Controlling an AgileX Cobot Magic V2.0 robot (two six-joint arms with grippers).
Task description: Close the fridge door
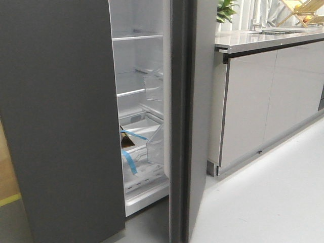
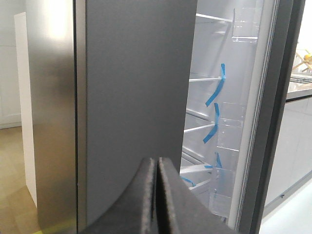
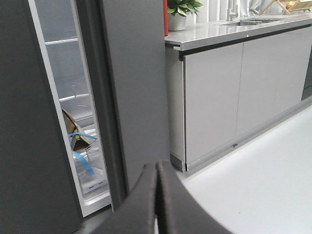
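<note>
The fridge door [image 1: 195, 101] is a tall dark grey panel that stands ajar, its thick edge toward me. Its white-lined back face carries clear plastic bins [image 1: 154, 88]. The white fridge interior [image 1: 134, 76] shows through the gap. The twin dark grey panel [image 1: 61, 111] is shut on the left. The door also shows in the left wrist view [image 2: 275, 122] and in the right wrist view [image 3: 139, 73]. My left gripper [image 2: 156, 161] is shut and empty, facing the twin panel [image 2: 136, 87]. My right gripper [image 3: 157, 165] is shut and empty, short of the door's outer face. Neither gripper shows in the front view.
Pale glossy grey cabinets [image 1: 263, 96] under a countertop [image 1: 268, 40] stand right of the door, with a potted plant [image 1: 225, 10] on top. A light floor [image 1: 268, 202] stretches to the right. A brown item with blue tape [image 1: 126, 142] lies inside the fridge.
</note>
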